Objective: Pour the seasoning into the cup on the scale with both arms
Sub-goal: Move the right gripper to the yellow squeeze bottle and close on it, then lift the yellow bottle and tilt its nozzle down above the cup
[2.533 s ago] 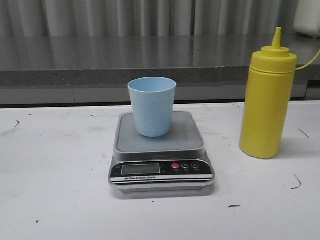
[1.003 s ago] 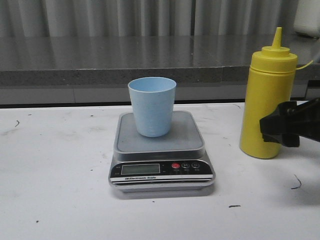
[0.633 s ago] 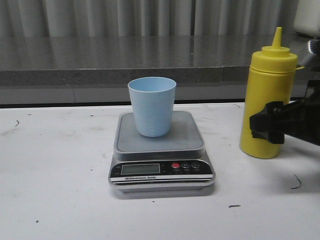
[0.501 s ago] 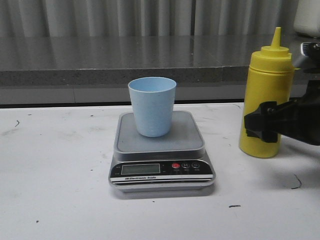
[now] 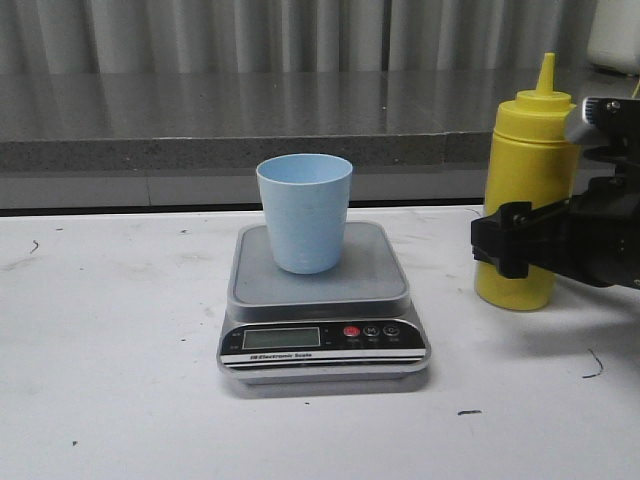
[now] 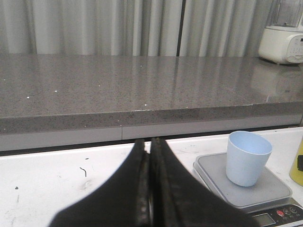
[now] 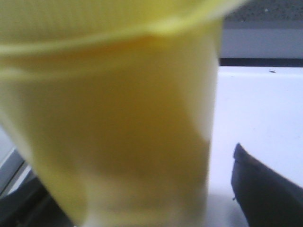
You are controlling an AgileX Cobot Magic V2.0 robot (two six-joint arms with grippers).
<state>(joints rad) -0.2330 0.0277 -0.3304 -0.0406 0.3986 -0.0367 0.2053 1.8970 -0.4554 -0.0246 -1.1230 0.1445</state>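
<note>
Squeeze bottle (image 5: 527,190) of yellow plastic stands on the table (image 5: 120,380), its lower body between the spread fingers of the right tool (image 5: 515,250); whether they press it I cannot tell. Soft walls likely give, so grip the mid-body gently. The left tool (image 6: 149,189) is pressed together, well apart from the pale blue cup (image 5: 304,212) on the scale (image 5: 322,335).

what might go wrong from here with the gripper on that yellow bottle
1. The right gripper straddles the lower body of the tall seasoning bottle, which already leans slightly; a low hold could let it tip or swing when lifted.
2. Squeezing the soft bottle might push seasoning out of the nozzle before it reaches the cup.
3. The cup stands loose on the scale; a bump could knock it off.
</note>
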